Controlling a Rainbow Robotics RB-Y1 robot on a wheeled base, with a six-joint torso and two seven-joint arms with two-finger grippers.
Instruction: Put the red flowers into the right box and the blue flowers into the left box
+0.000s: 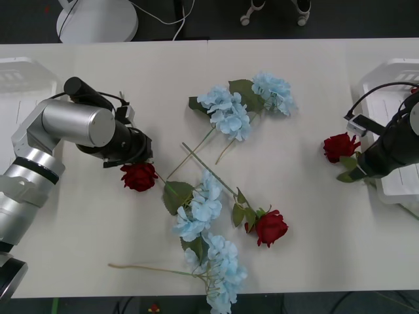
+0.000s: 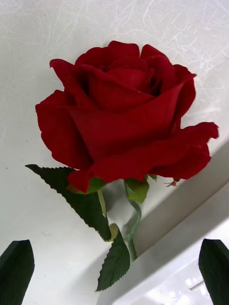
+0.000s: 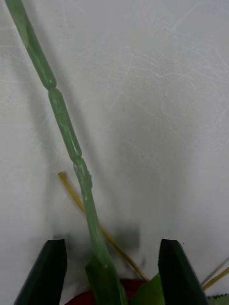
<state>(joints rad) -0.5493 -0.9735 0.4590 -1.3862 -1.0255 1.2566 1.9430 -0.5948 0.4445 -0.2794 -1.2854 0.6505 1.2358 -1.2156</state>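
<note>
Three red flowers lie on the white table: one [image 1: 139, 176] at the left, one [image 1: 270, 227] in the middle, one [image 1: 340, 147] at the right. My left gripper [image 1: 141, 162] [image 3: 112, 271] is open over the left rose, its fingers [image 3: 47, 271] straddling the green stem [image 3: 67, 128]. Beside the right box [image 1: 393, 85], my right gripper [image 1: 358, 163] [image 2: 114, 274] is open just right of the right rose [image 2: 124, 119], whose stem [image 2: 133, 224] runs under the box rim [image 2: 191, 224]. Blue flowers lie at mid table [image 1: 226, 111] [image 1: 273, 91] [image 1: 196, 209] [image 1: 222, 268]. The left box [image 1: 16, 78] sits far left.
Long thin stems [image 1: 209, 167] cross the table's middle between the blue clusters. A tan stem [image 1: 150, 268] runs along the table's front edge. A white round base [image 1: 97, 19] and cables stand on the floor beyond the far edge.
</note>
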